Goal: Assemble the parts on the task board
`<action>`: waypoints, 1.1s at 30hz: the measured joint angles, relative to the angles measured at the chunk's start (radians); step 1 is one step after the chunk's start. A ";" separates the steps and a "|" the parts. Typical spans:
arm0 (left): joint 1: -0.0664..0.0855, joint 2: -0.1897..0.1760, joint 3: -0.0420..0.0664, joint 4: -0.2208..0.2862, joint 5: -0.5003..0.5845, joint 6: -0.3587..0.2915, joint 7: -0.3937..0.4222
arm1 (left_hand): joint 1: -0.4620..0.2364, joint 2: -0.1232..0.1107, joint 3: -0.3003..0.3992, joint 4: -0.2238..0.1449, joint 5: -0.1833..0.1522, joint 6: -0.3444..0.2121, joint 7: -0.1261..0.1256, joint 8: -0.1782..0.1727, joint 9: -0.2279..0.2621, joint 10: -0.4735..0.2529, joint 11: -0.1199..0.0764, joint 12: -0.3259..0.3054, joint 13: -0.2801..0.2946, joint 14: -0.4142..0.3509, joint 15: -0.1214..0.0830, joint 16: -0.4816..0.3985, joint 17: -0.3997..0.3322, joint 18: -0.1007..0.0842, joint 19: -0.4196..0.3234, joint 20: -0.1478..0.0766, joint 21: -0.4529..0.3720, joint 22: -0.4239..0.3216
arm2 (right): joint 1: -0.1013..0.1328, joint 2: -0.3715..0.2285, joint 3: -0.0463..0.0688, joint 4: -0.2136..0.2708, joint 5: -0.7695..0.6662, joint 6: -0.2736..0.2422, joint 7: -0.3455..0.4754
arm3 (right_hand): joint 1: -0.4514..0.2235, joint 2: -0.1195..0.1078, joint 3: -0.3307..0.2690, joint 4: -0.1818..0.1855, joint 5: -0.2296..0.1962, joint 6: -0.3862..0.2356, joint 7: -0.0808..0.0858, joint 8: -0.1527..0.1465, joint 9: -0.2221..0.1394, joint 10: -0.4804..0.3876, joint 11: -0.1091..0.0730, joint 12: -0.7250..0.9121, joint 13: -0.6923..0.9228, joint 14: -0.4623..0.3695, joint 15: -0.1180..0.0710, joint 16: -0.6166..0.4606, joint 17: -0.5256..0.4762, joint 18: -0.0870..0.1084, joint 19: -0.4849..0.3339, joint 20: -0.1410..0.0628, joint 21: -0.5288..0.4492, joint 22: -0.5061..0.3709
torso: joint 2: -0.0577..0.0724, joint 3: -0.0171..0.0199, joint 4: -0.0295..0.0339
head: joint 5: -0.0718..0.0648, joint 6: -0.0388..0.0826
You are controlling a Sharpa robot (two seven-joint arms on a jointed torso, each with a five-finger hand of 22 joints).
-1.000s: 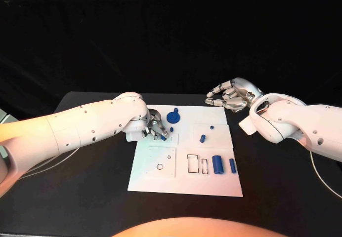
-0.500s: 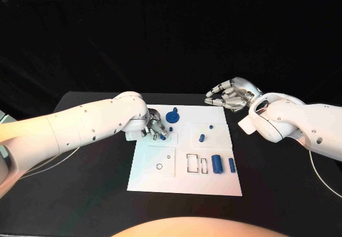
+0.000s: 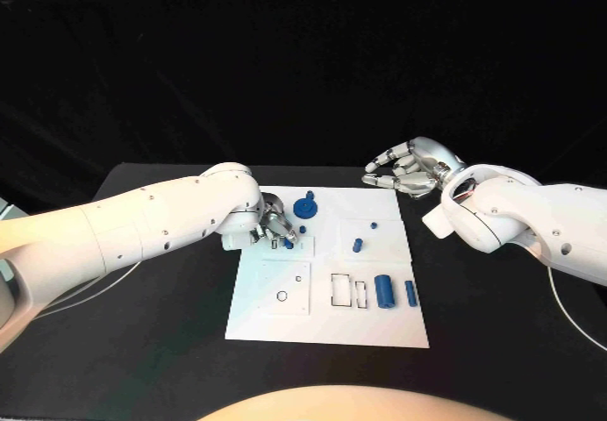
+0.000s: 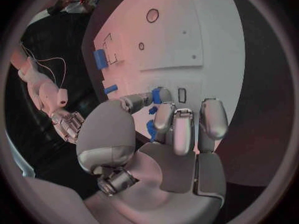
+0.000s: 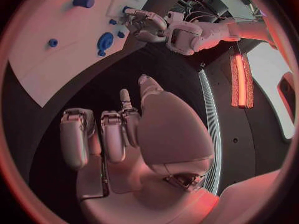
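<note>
The white task board (image 3: 326, 316) lies in the middle of the table. My left hand (image 3: 272, 230) is low over its far left part. There it pinches a small blue part (image 3: 289, 245) between thumb and finger; the same part (image 4: 161, 94) sits beside a small rectangular slot (image 4: 182, 94). A round blue part with a knob (image 3: 306, 208) stands just beyond the hand. Two small blue pegs (image 3: 360, 245) sit mid-board. A blue cylinder (image 3: 383, 292) and a slim blue bar (image 3: 411, 294) lie at the right. My right hand (image 3: 405, 175) hovers past the board's far right corner, fingers loosely bent, holding nothing.
The black table (image 3: 152, 351) surrounds the board, with bare room to the left, right and front. Empty cut-outs (image 3: 344, 291) and round holes (image 3: 282, 296) mark the board's near half. My right arm (image 3: 518, 219) hangs over the table's right side.
</note>
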 measured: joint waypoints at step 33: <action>-0.002 0.002 -0.002 -0.002 -0.009 0.010 -0.004 | -0.039 -0.026 -0.213 0.099 -0.004 0.027 -0.013 -0.025 0.006 0.000 0.000 0.000 0.001 0.004 -0.004 0.000 0.001 0.000 0.000 0.000 0.000 0.002 | 0.000 -0.004 0.000 0.001 0.000 0.000 0.002 | -0.026 -0.026 -0.006 0.000 0.008 -0.002 -0.002 0.008 0.002 0.000 0.000 0.000 0.000 0.000 0.000 0.000 0.000 0.015 0.000 0.000 -0.004 0.000 | -0.001 0.0000 0.0010 | -0.005 -0.001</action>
